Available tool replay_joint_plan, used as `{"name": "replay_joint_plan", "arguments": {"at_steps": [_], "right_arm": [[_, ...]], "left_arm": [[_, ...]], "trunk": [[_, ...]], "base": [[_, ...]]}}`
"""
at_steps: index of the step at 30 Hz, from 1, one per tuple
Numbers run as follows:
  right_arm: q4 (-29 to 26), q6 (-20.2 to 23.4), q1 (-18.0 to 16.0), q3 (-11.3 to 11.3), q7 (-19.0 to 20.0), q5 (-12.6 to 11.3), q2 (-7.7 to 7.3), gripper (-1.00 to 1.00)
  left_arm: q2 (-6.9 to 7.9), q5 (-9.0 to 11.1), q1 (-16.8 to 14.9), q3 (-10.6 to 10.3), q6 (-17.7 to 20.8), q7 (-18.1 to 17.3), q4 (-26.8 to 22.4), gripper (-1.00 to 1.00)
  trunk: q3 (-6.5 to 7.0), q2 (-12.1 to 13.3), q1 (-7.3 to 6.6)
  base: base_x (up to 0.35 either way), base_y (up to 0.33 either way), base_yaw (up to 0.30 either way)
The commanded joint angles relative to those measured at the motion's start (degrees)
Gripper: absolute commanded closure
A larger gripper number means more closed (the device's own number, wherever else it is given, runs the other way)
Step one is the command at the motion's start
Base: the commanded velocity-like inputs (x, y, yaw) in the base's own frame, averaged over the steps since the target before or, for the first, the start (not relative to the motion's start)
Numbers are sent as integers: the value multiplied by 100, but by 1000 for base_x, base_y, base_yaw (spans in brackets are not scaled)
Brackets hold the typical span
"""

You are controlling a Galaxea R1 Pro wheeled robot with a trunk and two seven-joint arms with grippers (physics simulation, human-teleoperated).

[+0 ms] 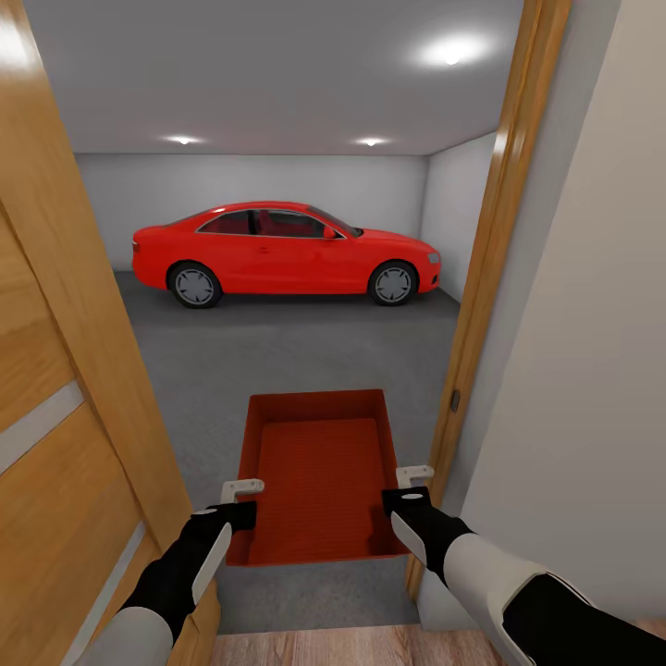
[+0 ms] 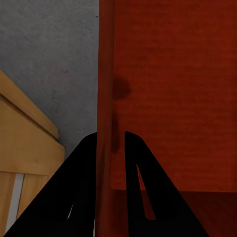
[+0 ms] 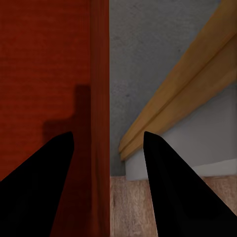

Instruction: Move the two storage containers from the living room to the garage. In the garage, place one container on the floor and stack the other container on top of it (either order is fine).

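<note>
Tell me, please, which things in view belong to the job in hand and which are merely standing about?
Job: storage container, held at its side walls by the left gripper and the right gripper; garage floor.
Standing about: red car; wooden door; door frame; ceiling lights.

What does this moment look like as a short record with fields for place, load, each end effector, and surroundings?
place: doorway into the garage, grey floor ahead
load: one orange-red storage container, open top, carried between both arms
left end effector: fingers shut on the container's side wall
right end effector: fingers straddle the opposite wall, gap visible
surroundings: red car parked by the far wall; wooden door at left
</note>
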Motion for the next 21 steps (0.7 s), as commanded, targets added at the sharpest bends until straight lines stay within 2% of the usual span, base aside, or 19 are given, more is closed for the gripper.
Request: {"name": "replay_joint_plan", "arguments": {"at_steps": [1,21], "right_arm": [[2,71,-4,230,44,-252,-4,100],[2,71,-4,230,43,-243,-4,100]], "left_arm": [[44,-220,-5,-36,-97,88,-16,100],[44,-220,-4,-35,-103,96,-21,100]], "trunk": [[-15,-15,4],[-15,-15,4]], "base": [[0,0,0],[34,29,0]]}}
